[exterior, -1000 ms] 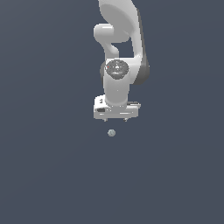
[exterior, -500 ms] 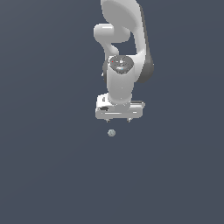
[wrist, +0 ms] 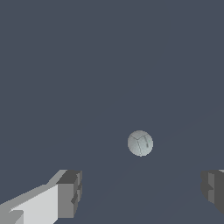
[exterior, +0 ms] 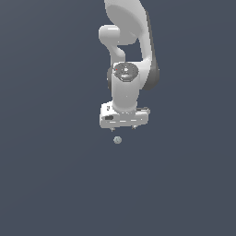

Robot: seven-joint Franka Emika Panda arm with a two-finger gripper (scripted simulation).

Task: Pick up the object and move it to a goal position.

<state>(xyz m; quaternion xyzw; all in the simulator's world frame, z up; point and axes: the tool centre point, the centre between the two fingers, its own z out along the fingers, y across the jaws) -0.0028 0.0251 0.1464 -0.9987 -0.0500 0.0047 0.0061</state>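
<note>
We found the ball (exterior: 117, 140) lying on the plain dark grey floor (exterior: 50, 175), just below the gripper (exterior: 124, 127) in the exterior view and a little toward that view's left of its middle. A narrow strip of floor showed between the ball and the two short fingertips, so nothing touched it. We could not tell from that view how high the claw hung above the surface, since no shadow was drawn.

In the wrist view the ball (wrist: 140, 143) appeared as a pale grey-white sphere with faint darker lines across it, sitting ahead of the gripper (wrist: 142, 192) and roughly between the lines of its two fingers (wrist: 70, 194). The jaws stood wide apart, with far more room between them than the ball needed, and they held nothing.

Much was cut off. One finger showed as a grey block on a white base clipped by the frame's corner; the other was only a sliver at the edge. In the exterior view the arm (exterior: 129, 55) ran out of the top of the frame, and the white hand hid most of the fingers, leaving only their small dark tips. The ball's mottling was too fine to make out there
</note>
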